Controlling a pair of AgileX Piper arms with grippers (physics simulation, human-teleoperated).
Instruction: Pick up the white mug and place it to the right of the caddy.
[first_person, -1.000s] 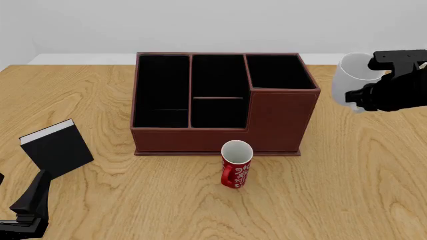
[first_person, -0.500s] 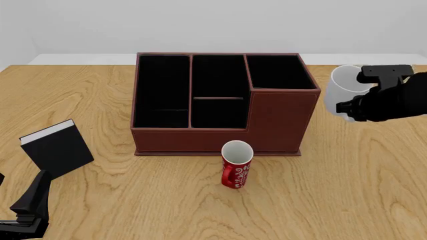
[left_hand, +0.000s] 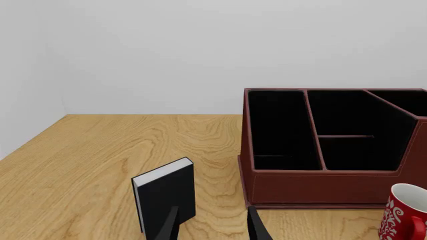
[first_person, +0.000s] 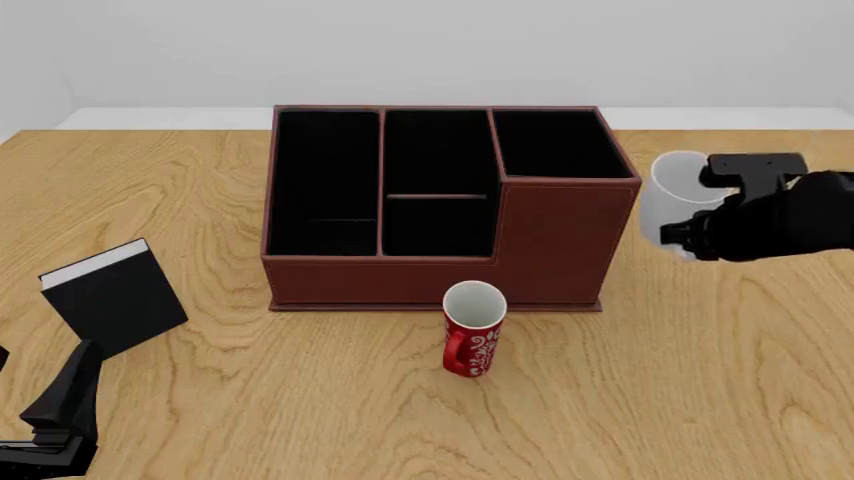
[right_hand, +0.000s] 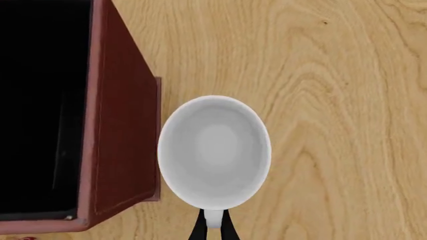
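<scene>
Counter (first_person: 721, 380) of light wood grain meets a plain pale wall. Right end effector (right_hand: 212, 226) clenches the mug (right_hand: 214, 151) by its handle, caddy (right_hand: 117, 125) just beside.

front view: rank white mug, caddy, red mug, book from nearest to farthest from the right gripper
1. white mug, held in the right gripper
2. caddy, just left of it
3. red mug, in front of the caddy
4. book, far left
</scene>
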